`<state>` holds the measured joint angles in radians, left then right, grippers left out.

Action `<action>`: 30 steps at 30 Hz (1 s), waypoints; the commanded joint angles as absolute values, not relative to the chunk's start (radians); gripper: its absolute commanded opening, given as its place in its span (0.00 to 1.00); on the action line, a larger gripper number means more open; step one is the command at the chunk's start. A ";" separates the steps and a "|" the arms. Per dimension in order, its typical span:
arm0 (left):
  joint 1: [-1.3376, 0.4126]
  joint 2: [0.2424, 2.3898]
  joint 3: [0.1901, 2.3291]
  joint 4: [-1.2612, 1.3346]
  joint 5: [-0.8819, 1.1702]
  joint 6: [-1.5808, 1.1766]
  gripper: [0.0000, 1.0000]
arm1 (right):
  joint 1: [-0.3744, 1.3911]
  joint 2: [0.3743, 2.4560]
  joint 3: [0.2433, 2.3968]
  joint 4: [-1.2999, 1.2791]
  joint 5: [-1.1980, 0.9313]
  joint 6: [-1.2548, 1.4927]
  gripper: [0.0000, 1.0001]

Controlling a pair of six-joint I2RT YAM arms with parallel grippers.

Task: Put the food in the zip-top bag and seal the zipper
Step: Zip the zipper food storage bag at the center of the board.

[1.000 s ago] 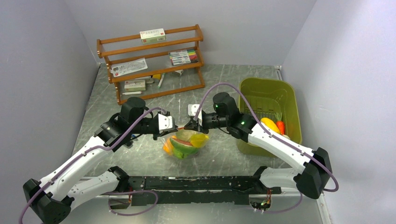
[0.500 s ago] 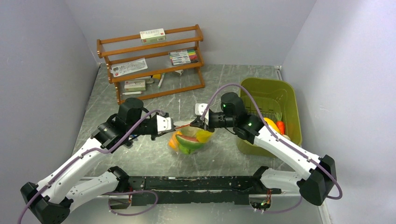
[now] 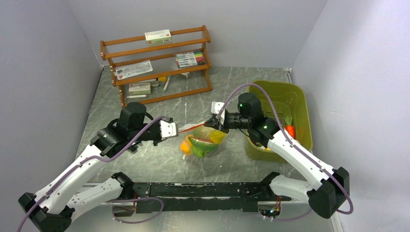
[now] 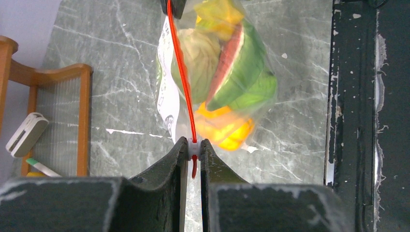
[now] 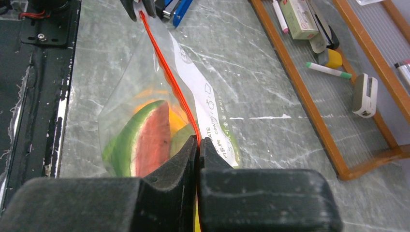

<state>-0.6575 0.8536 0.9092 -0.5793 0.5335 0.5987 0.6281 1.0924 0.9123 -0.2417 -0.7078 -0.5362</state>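
The clear zip-top bag point(image 3: 205, 143) hangs between my two grippers, just above the table's middle. It holds toy food: a watermelon slice point(image 5: 145, 140), green and yellow pieces point(image 4: 241, 92) and an orange piece point(image 4: 225, 130). The red zipper strip point(image 4: 181, 72) runs taut between the grippers. My left gripper point(image 4: 193, 147) is shut on the zipper's white slider point(image 4: 194, 146) at the bag's left end. My right gripper point(image 5: 198, 142) is shut on the zipper at the right end. Both also show in the top view, the left gripper point(image 3: 176, 129) and the right gripper point(image 3: 212, 121).
An olive-green bin point(image 3: 300, 104) stands at the right with a carrot point(image 3: 290, 129) in it. A wooden rack point(image 3: 159, 63) with marker pens and boxes stands at the back. A black rail point(image 3: 203, 191) runs along the near edge.
My right gripper has pulled to the right with its end of the zipper. The bag has shifted right with it and the strip is stretched longer between the grippers.
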 commanded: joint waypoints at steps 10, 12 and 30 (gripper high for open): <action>-0.658 0.792 0.959 -0.710 0.454 0.630 0.07 | 0.548 1.051 0.900 -0.221 -0.727 -0.554 0.00; -0.658 0.789 0.963 -0.722 0.441 0.633 0.07 | 0.546 1.051 0.899 -0.221 -0.725 -0.553 0.00; -0.657 0.806 0.942 -0.508 0.221 0.608 0.07 | 0.528 1.169 0.986 -0.096 -0.707 -0.529 0.00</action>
<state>-0.6632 0.8078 0.9360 -0.5804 0.3946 0.6052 0.5671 1.1194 0.9066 -0.1818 -0.7891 -0.5243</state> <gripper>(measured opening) 0.101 0.010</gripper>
